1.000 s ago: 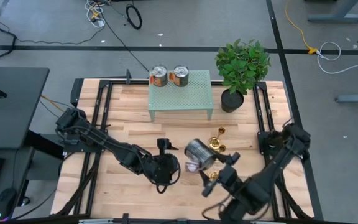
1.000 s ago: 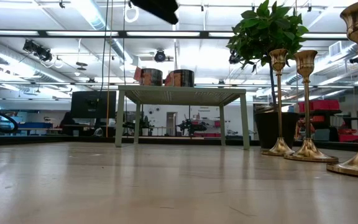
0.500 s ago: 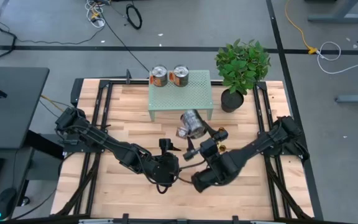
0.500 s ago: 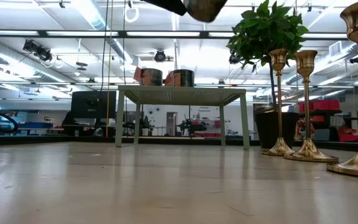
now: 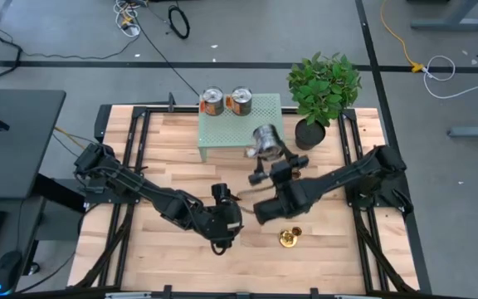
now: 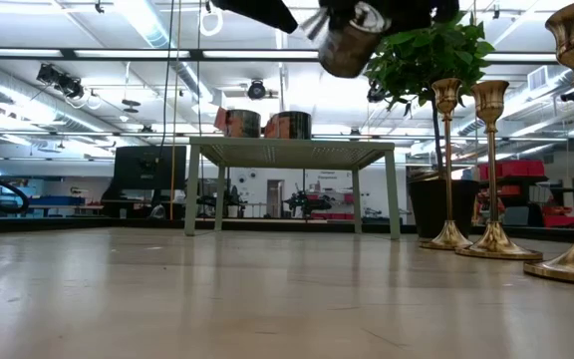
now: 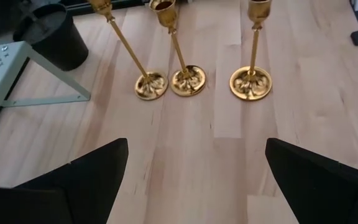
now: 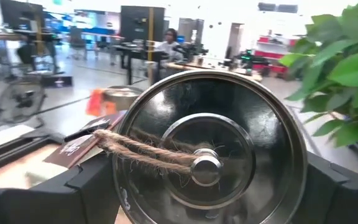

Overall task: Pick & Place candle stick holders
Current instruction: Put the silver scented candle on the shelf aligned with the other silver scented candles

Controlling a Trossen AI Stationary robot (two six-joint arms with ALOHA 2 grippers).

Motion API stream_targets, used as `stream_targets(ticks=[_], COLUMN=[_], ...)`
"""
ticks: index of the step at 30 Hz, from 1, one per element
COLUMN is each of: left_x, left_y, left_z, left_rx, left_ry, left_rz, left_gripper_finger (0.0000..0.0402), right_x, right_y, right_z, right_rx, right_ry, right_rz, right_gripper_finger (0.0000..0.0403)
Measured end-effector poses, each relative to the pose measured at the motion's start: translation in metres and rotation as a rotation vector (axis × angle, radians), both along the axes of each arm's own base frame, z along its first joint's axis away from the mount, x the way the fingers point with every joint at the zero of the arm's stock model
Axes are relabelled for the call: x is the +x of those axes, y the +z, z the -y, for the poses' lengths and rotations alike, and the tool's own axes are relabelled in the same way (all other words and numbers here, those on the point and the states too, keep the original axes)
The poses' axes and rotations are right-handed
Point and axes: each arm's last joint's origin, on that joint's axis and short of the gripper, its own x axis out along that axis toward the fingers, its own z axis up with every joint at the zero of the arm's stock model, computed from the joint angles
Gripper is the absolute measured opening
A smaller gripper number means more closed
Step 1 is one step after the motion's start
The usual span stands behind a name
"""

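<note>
The right gripper (image 5: 265, 149) is clenched on a silver tin can (image 5: 265, 139), its two dark fingers (image 8: 86, 186) pressed against opposite sides of the can's round body. The can is held in the air with its lidded end facing the wrist camera; a loop of brown twine (image 8: 148, 151) runs to the knob at the lid's centre, and a dark paper tag (image 8: 82, 146) hangs from it. In the high view the held can sits at the near right corner of the green mesh stand (image 5: 241, 124), just left of the potted plant (image 5: 323, 87). The right arm (image 5: 338, 178) reaches in from the table's right side.

The left gripper (image 7: 194, 180) is released, its fingers spread wide apart with bare table (image 7: 185, 155) between them. It hovers near the table's centre, to the left of the right arm, and faces the candle stick holders.

The three candle stick holders (image 7: 185, 79) stand upright on their flared bases in a row at the right of the table, long axes vertical, cups pointing up. In the low view they rise at the right edge (image 6: 491, 160). Two stand close together nearer the plant; the third stands slightly apart.

Two further labelled cans (image 5: 226, 100) rest on the stand's far edge.
</note>
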Motion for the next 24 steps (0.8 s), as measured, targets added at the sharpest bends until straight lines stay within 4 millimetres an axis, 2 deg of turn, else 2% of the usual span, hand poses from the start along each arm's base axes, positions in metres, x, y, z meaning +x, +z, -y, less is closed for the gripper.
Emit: stream_targets(ticks=[11,20,24], left_x=[0.001,0.003,0.003], left_y=[0.002,0.004,0.004], left_z=[0.001,0.002,0.002], left_rx=[-0.011,-0.025,-0.025], left_ry=[-0.002,-0.002,-0.001], left_rz=[0.020,0.047,0.047], left_gripper_finger=[0.0390,0.0390,0.0390], right_x=[0.000,0.000,0.005], right_y=[-0.020,-0.028,-0.029], right_z=[0.061,0.090,0.095], right_rx=[0.001,0.002,0.007], right_ry=[-0.172,-0.255,-0.267], right_rz=[-0.018,-0.047,-0.055], right_gripper_finger=[0.0335,0.0335,0.0335])
